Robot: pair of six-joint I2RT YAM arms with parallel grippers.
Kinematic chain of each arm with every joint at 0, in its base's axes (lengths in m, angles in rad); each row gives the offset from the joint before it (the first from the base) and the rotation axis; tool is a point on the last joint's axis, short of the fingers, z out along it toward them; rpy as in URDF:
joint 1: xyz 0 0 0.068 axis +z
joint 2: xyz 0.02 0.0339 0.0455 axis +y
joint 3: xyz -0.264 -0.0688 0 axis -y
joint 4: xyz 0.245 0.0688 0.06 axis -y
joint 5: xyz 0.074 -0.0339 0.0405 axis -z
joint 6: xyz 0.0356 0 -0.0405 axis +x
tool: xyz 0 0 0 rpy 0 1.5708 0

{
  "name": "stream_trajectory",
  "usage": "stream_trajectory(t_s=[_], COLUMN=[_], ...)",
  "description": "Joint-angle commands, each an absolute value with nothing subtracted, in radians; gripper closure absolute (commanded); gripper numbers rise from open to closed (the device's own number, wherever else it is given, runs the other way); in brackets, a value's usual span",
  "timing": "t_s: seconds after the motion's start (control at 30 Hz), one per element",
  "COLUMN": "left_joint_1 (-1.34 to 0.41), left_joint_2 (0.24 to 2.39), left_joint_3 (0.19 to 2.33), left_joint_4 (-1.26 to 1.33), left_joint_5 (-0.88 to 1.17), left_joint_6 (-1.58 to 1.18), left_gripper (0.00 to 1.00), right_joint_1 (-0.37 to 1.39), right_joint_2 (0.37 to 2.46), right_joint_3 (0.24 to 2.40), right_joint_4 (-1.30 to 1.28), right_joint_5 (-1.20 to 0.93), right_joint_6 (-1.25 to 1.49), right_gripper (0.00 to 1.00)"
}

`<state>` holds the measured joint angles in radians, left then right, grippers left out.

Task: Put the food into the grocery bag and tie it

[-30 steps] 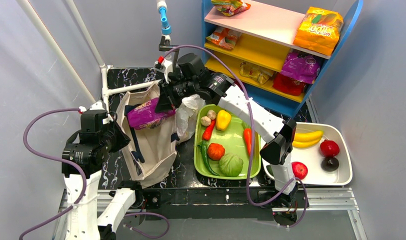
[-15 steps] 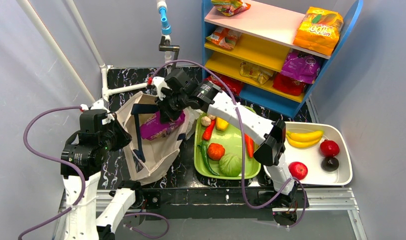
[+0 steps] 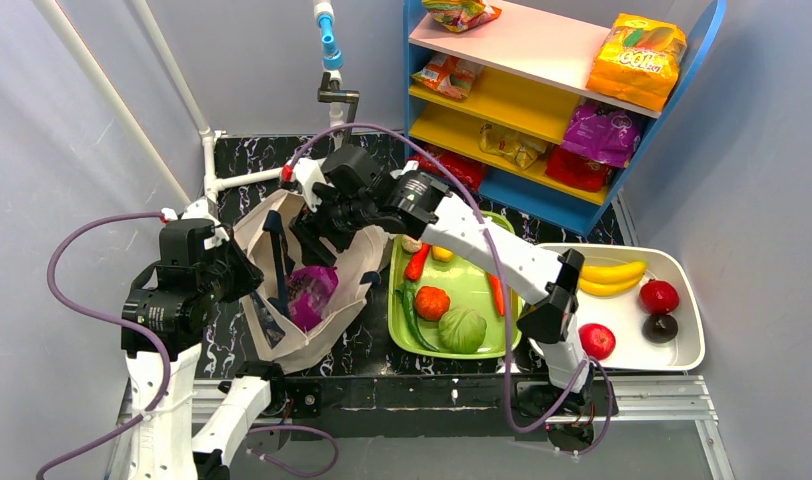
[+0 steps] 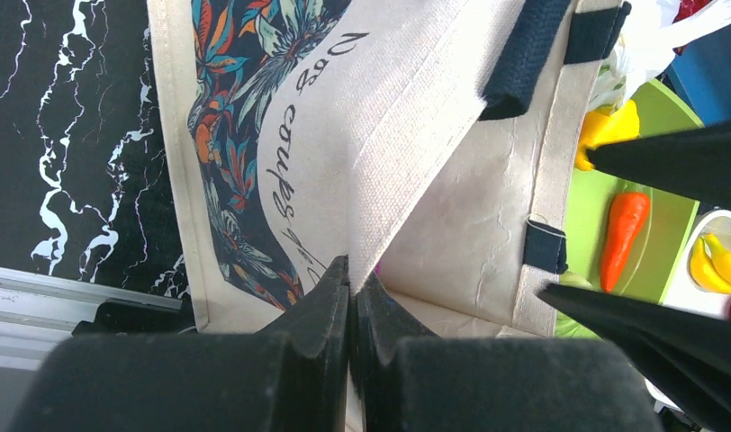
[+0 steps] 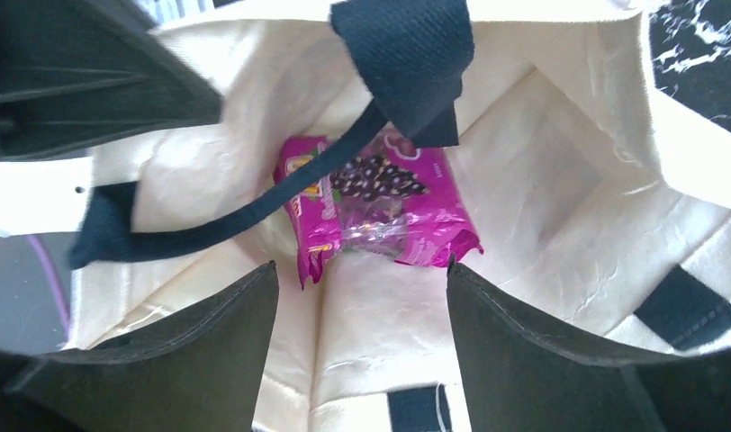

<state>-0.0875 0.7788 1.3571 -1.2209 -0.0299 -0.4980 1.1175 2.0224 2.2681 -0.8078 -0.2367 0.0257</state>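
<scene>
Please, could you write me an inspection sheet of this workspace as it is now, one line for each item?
Surface: black marbled table top.
Job's things: shiny purple snack packet lies at the bottom of the cream canvas tote bag; handles not tied.
Clutter: green tray of vegetables; white tray of fruit; blue shelf unit with snack packets.
Grippers: left gripper shut on the bag's wall; right gripper open above the bag's mouth, empty.
Cables: purple cables loop beside both arms.
Surroundings: grey walls, white pipe frame.
</scene>
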Motion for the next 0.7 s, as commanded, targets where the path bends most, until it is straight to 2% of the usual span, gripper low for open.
stream_trajectory(t_s=[0.0,0.23,0.43,0.67], left_joint_1=[-0.091,-0.091,-0.091,-0.092], left_joint_2=[0.766,0.761,0.748,0.737], left_joint_3=[1.39,1.374,1.356,1.344], left_joint_4=[-1.227,-1.223,-1.227,-1.221], left_joint_5=[0.0,0.0,0.031,0.04], left_joint_6=[-0.503,-0.515,-0.517,-0.517], left_gripper=[1.0,1.0,1.0,1.0], right_joint_1=[1.126,1.126,1.103,1.019], right_joint_2=[1.879,1.77,1.716,1.683], right_joint_3=[2.268,2.244,2.295,2.37], right_joint_4=[-0.772,-0.744,-0.755,-0.771], right_joint_5=[-0.198,-0.072,0.186,0.365], right_joint_6=[0.038,0.053,0.037,0.003], right_gripper=[0.24,0.23,0.11,0.06])
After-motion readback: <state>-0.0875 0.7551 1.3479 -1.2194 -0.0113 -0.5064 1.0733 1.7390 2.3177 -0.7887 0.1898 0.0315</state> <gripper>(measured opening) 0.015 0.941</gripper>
